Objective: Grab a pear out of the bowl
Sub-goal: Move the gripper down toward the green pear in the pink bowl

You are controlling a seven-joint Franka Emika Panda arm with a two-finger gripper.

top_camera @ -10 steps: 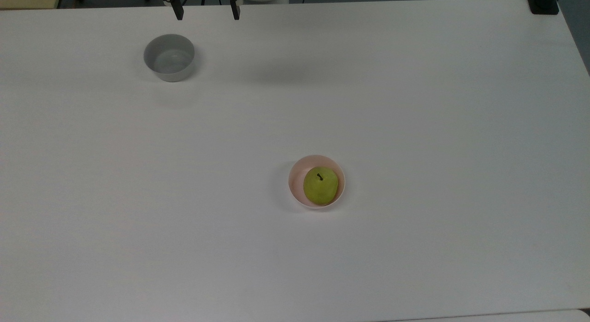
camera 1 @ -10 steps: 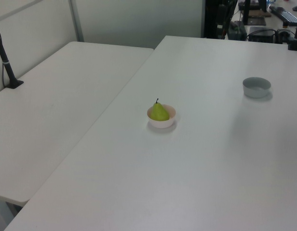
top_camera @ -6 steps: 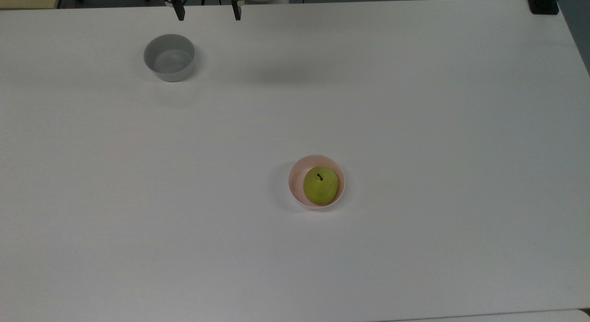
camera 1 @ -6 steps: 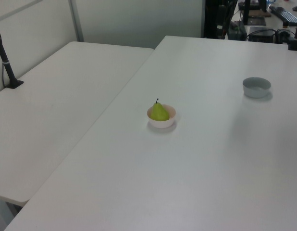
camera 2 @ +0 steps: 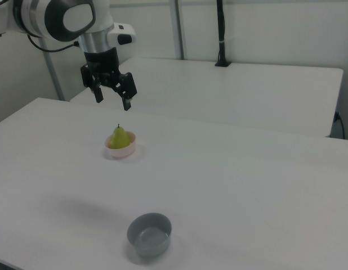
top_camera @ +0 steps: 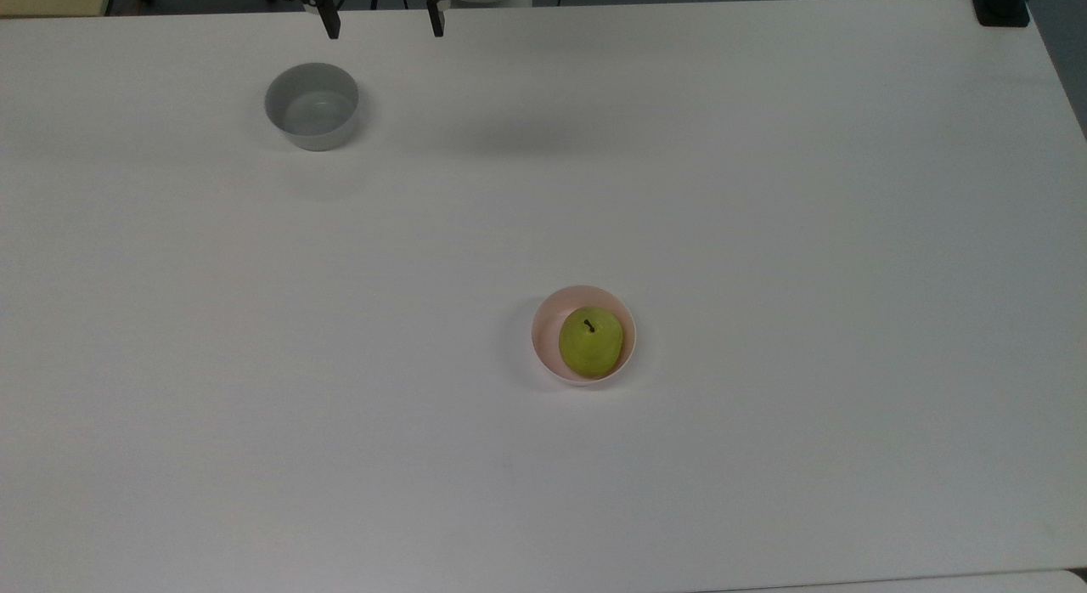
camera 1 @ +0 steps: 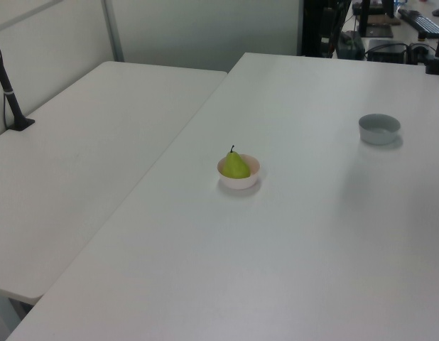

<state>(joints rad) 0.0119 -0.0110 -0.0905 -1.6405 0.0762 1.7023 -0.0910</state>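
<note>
A yellow-green pear (top_camera: 590, 341) (camera 1: 236, 166) (camera 2: 120, 138) with a short dark stem stands upright in the pale pink bowl (top_camera: 543, 334) (camera 1: 242, 181) (camera 2: 122, 151) near the middle of the white table. My gripper (top_camera: 382, 31) (camera 2: 113, 100) is open, its two black fingers spread wide with nothing between them. In the top view it is at the table's far edge, far from the bowl. The right view shows it hanging high in the air above the table.
A grey bowl (top_camera: 311, 105) (camera 1: 379, 128) (camera 2: 149, 233) holding nothing stands apart from the pink one, at the top view's upper left. A second white table (camera 1: 77, 163) adjoins on the left view's left, with a black pole (camera 1: 8, 85) on it.
</note>
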